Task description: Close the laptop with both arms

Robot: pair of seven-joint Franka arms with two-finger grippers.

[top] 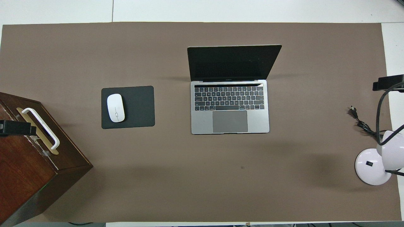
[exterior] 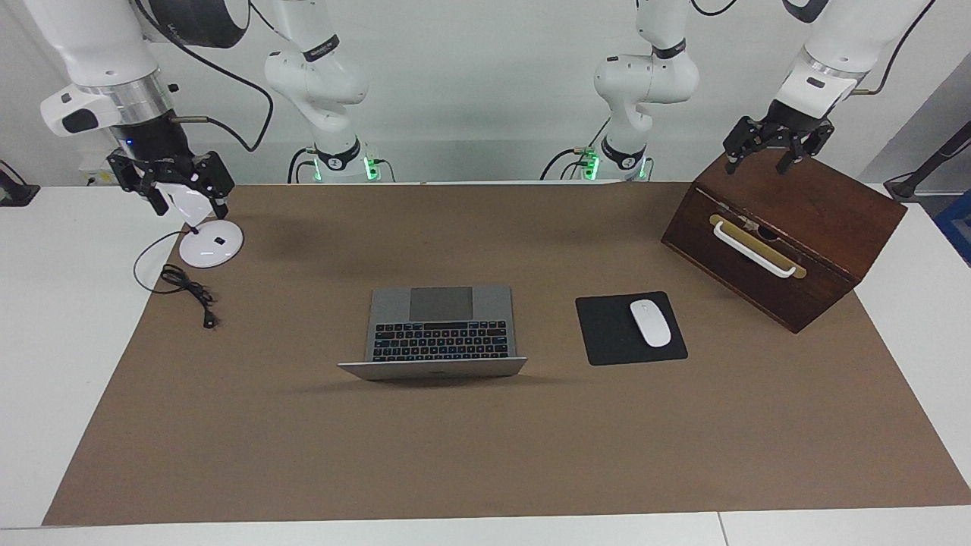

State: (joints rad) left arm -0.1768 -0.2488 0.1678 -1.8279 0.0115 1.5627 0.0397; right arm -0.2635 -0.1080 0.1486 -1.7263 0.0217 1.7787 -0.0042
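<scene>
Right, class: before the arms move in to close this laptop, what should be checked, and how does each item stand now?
1. Laptop lid is up and ready to fold: ok.
2. Nothing lies on the keyboard: ok.
3. Mouse and mouse pad sit apart from the laptop: ok.
4. Left gripper is at the lid: not ok, it is over the wooden box.
5. Right gripper is at the lid: not ok, it is over the lamp.
6. Finger state, both grippers: open.

One laptop (top: pixel 230 107), one mouse (top: pixel 115 107), one mouse pad (top: pixel 139 107), one wooden box (exterior: pixel 789 235), one lamp (exterior: pixel 210 243) and one brown mat (top: pixel 202 176) are counted. Two arms are seen, with one gripper each.
</scene>
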